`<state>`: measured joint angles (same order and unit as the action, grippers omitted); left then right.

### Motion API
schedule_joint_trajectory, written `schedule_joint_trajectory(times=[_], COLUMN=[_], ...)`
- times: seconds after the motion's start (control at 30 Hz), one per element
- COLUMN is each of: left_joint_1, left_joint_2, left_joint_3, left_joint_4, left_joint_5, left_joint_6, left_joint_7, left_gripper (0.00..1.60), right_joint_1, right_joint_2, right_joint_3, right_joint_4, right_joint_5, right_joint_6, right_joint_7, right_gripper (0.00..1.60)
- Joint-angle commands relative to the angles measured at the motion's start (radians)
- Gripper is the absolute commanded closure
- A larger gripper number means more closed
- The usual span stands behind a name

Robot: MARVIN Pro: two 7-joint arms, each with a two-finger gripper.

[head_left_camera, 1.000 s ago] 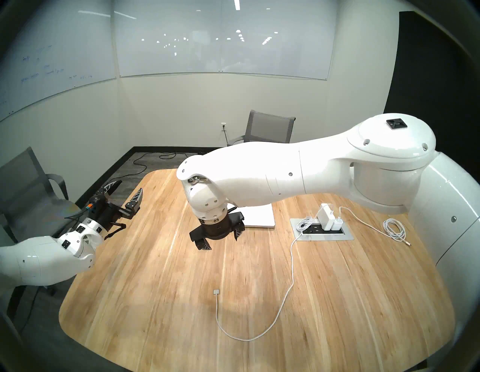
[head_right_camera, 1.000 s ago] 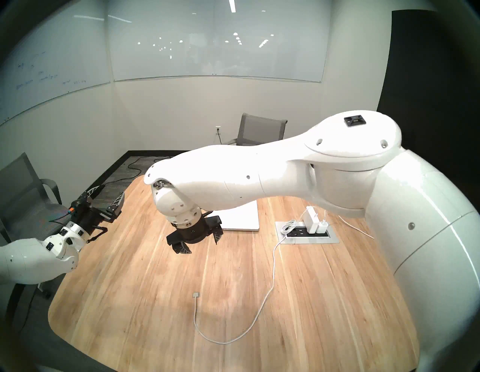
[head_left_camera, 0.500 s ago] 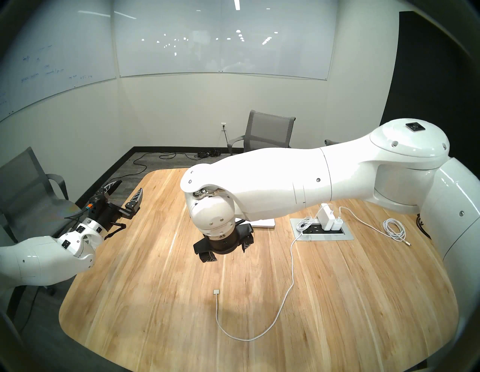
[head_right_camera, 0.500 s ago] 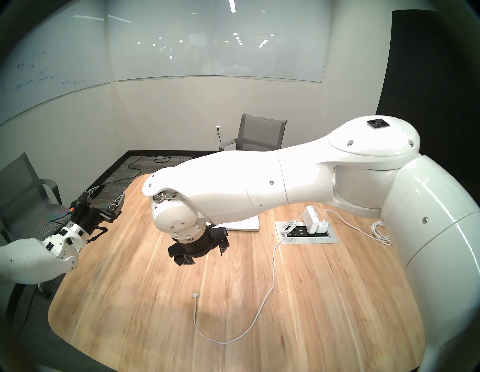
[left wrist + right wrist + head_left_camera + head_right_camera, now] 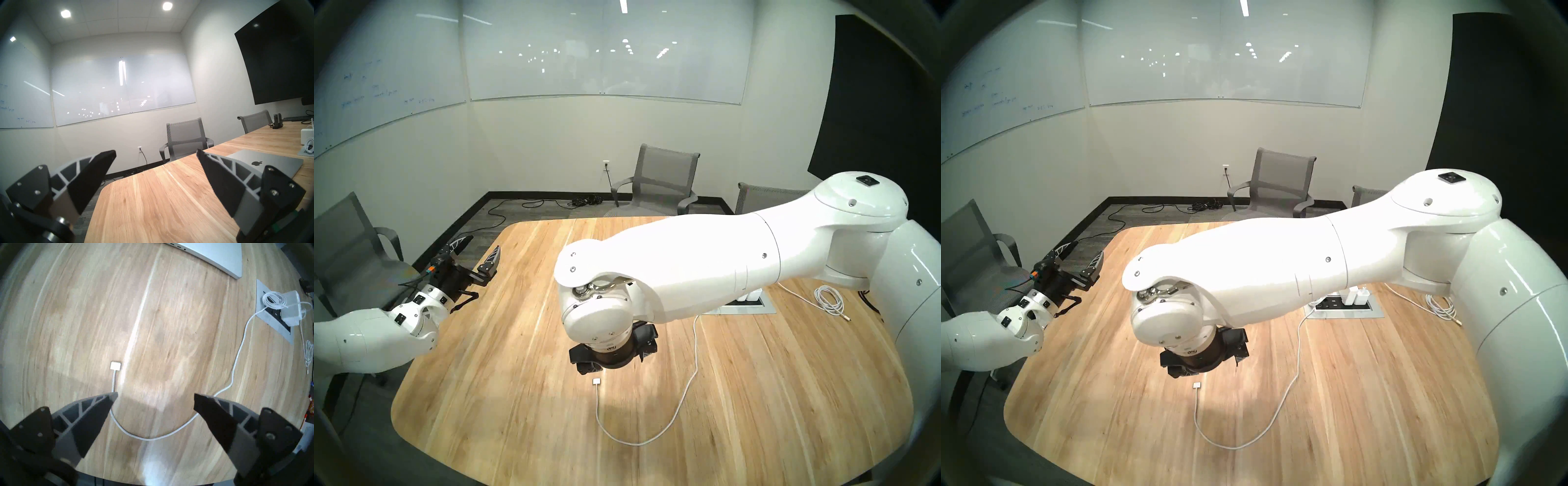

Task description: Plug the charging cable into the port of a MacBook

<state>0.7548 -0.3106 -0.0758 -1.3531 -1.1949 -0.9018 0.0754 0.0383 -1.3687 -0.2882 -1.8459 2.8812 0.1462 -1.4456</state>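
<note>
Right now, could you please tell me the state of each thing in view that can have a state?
left gripper: open, empty, held at the table's edge.
right gripper: open, empty, above the cable.
charging cable: loose on the table, connector unplugged and ungripped.
MacBook: lid closed, flat on the table.
power brick: plugged in at the outlet box.
bundled white cord: coiled, plug lying free.

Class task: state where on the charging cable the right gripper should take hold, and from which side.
Grip the flat connector tip of the charging cable, probably from above across its narrow sides: it lies flat, free, on the table; the right gripper is open overhead.
</note>
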Motion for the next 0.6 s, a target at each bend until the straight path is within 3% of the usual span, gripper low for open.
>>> schedule_joint_trajectory(times=[0.0,0.23,0.57], left_joint_1=[-0.016,-0.016,-0.016], left_joint_2=[0.001,0.001,0.001], left_joint_3=[-0.014,-0.014,-0.014], left_joint_4=[-0.002,-0.002,-0.002], left_joint_5=[0.001,0.001,0.001], left_joint_6=[-0.007,-0.007,-0.008], left_joint_7=[0.001,0.001,0.002], left_gripper=[0.0,0.0,0.0], right_joint_1=[-0.024,-0.056,-0.071], right_joint_2=[-0.045,-0.086,-0.09], right_joint_3=[0.008,-0.003,-0.002], right_joint_4=[0.023,0.047,0.055], right_joint_5=[-0.001,-0.001,-0.001], right_joint_6=[-0.007,-0.016,-0.021], right_joint_7=[-0.004,-0.009,-0.013], right_gripper=[0.0,0.0,0.0])
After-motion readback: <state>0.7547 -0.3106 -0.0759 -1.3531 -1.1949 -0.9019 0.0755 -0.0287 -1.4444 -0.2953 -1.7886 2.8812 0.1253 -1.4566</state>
